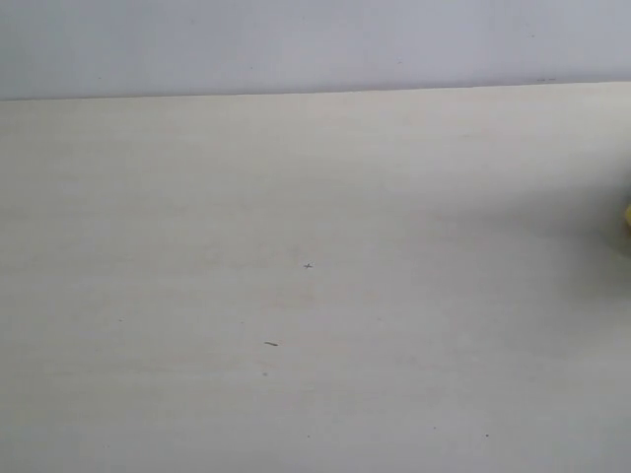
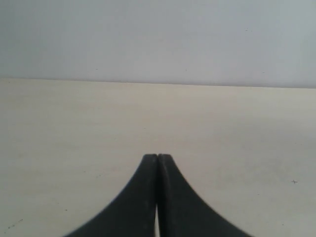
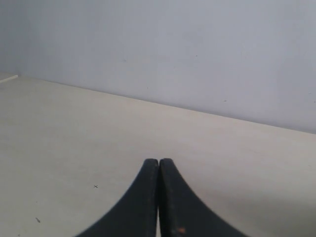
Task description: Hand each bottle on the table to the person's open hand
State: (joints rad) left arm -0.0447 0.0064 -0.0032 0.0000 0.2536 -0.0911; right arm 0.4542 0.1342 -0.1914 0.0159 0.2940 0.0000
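Note:
The pale beige table (image 1: 296, 296) fills the exterior view. At that view's right edge a sliver of something yellow (image 1: 627, 219) shows, too little to tell what it is. No bottle is plainly visible, and the person's open hand is out of view. Neither arm appears in the exterior view. In the left wrist view my left gripper (image 2: 157, 157) is shut, its black fingers pressed together with nothing between them, over bare tabletop (image 2: 74, 148). In the right wrist view my right gripper (image 3: 158, 161) is likewise shut and empty above the table (image 3: 59, 148).
A plain grey-white wall (image 1: 296, 39) runs behind the table's far edge (image 1: 315, 92). A few tiny dark specks (image 1: 271, 343) mark the tabletop. A soft shadow lies near the right side of the exterior view.

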